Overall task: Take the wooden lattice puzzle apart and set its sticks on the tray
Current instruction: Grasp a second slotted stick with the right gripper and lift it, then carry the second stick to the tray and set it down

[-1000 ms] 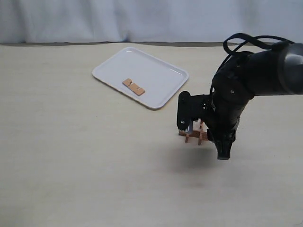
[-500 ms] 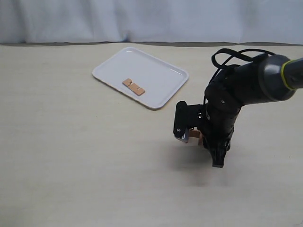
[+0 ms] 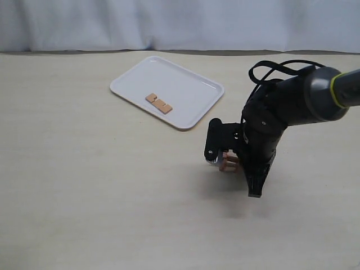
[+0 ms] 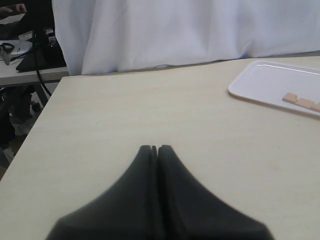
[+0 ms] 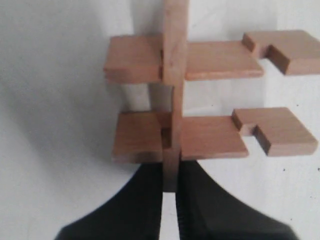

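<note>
The wooden lattice puzzle sits right of centre, mostly hidden behind my right arm. In the right wrist view it shows as two notched flat sticks crossed by one thin stick. My right gripper is shut on the end of that thin stick. The white tray lies at the back, well apart from the puzzle, with one stick on it. My left gripper is shut and empty above bare table. The tray and its stick lie far off to its side.
A white curtain hangs behind the table's far edge. In the left wrist view the table's side edge shows, with dark cables and equipment beyond it.
My right arm has shifted a little left and down over the puzzle, which now shows less behind it. The tray and its one stick have not moved.
</note>
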`<state>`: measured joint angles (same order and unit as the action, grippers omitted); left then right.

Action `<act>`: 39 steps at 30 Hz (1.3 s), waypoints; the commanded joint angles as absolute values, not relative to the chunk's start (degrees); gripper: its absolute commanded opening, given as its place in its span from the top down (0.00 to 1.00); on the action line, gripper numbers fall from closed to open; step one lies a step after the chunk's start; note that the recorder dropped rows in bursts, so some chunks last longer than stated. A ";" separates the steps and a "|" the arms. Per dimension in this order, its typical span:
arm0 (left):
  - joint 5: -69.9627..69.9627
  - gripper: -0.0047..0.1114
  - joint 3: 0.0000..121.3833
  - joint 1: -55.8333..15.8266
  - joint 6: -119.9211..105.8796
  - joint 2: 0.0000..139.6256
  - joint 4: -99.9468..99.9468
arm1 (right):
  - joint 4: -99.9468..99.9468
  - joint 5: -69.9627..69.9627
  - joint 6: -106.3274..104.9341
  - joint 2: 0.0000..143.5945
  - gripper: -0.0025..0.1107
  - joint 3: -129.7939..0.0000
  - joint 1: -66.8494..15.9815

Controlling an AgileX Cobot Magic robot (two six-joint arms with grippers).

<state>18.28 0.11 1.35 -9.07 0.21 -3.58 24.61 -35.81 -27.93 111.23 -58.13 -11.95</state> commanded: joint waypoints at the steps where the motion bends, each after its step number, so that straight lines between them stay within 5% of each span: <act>1: 17.71 0.96 0.00 1.34 -9.13 0.00 -3.45 | 24.94 -35.83 -27.59 109.89 0.94 -57.89 -11.86; 19: 17.71 0.96 0.00 1.34 -9.13 0.00 -3.56 | 26.02 -33.82 -26.59 100.78 0.94 -57.89 -11.86; 39: 17.71 0.96 0.00 1.34 -9.13 0.00 -3.56 | 23.78 5.61 -7.72 104.90 0.94 -57.89 -11.86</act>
<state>18.28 0.11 1.35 -9.07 0.21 -3.58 25.44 -0.64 -8.24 103.28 -58.04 -11.95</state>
